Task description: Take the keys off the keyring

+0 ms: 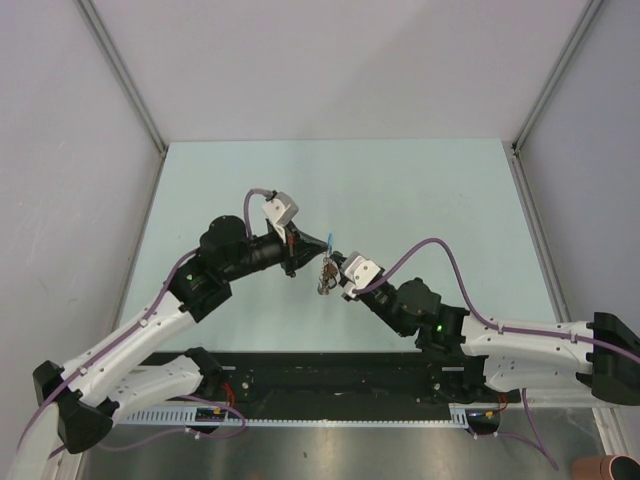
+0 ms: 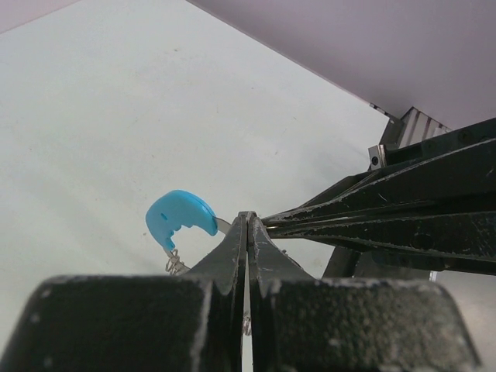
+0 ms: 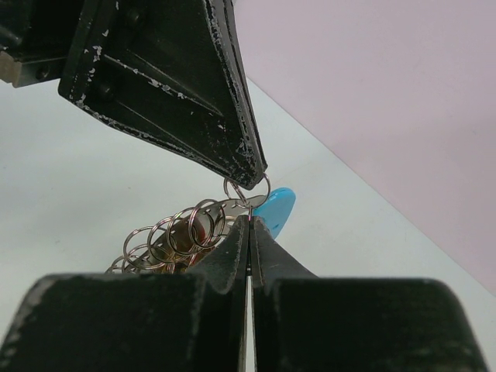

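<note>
Keyring (image 3: 167, 242) of linked silvery wire rings, held in the air over the middle of the pale green table (image 1: 420, 190), well away from every edge; the left gripper (image 2: 246, 219) has its fingers pressed together on a ring just beside the smooth light-blue curved piece (image 2: 180, 220); the right gripper (image 3: 249, 223), fingers likewise together, apparently pinches the chain from the opposite side, tip to tip; a red-headed key (image 3: 199, 229) hangs among the rings, partly hidden.
</note>
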Available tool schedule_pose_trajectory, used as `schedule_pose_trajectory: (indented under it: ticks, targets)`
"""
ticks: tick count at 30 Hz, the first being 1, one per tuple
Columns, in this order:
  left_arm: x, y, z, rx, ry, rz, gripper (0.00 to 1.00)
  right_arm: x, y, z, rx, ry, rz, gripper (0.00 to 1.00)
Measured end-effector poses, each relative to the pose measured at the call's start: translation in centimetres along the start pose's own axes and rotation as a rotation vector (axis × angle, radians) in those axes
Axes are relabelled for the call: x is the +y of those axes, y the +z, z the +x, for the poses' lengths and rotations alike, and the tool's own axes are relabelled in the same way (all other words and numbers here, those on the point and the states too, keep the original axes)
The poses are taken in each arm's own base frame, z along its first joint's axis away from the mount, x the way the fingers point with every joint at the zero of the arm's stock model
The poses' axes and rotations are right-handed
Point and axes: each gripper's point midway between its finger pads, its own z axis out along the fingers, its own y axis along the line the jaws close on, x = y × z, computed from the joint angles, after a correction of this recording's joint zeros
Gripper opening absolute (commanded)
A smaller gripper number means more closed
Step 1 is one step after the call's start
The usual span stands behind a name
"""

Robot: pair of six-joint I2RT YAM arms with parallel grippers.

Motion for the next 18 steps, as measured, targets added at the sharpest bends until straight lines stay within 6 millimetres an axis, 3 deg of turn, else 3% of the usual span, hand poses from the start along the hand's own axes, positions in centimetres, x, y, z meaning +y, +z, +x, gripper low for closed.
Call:
schedule_pose_trajectory:
  ticks: [18]
  targets:
    - [0.72, 0.35, 1.01, 0.054, 0.002, -0.032, 0.0, -0.51, 0.25, 0.3, 0.01, -0.044, 0.034, 0.0]
